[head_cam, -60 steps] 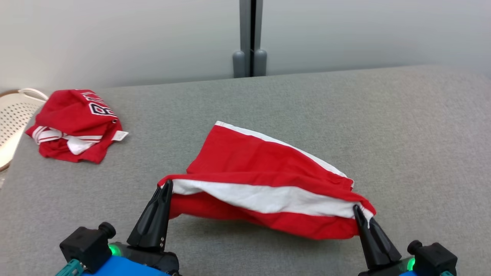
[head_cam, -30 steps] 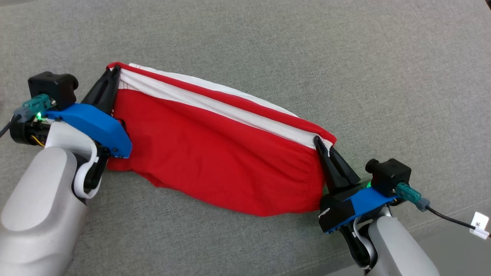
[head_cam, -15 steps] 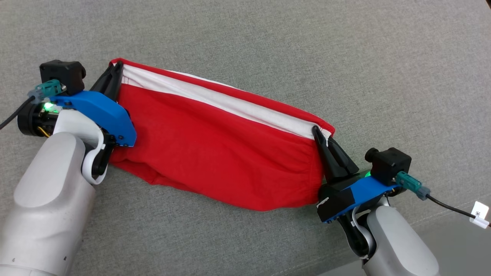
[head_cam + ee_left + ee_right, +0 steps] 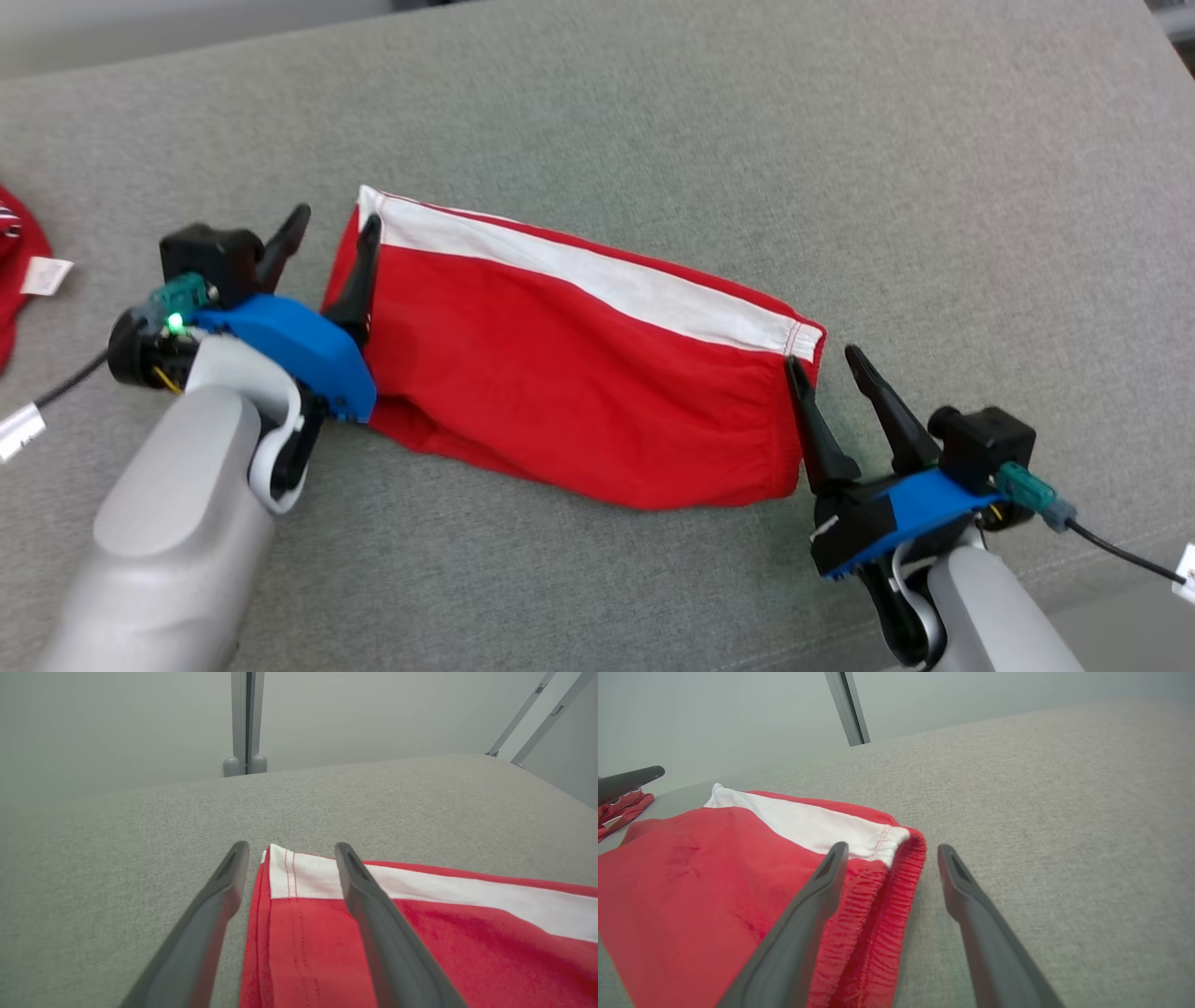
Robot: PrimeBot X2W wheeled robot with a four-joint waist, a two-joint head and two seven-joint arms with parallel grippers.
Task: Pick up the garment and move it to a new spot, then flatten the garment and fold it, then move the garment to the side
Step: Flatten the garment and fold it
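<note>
The garment (image 4: 579, 373), red with a white stripe along its far edge, lies folded and flat on the grey surface (image 4: 840, 168). My left gripper (image 4: 333, 227) stands open at its left end, one finger over the cloth and the other over bare surface. In the left wrist view the left gripper (image 4: 292, 848) straddles the garment's (image 4: 420, 933) striped corner without gripping it. My right gripper (image 4: 823, 361) is open at the elastic right end. The right wrist view shows the right gripper (image 4: 893, 848) apart around the waistband of the garment (image 4: 691, 868).
Another red garment (image 4: 14, 261) with a white tag lies at the far left, also seen as a red heap (image 4: 621, 807) in the right wrist view. A grey post (image 4: 245, 723) stands behind the surface. The surface's near edge runs by the lower right.
Both grippers have opened and let go of the garment's ends, which now rest on the surface. The head camera has shifted, bringing the other red garment into view.
</note>
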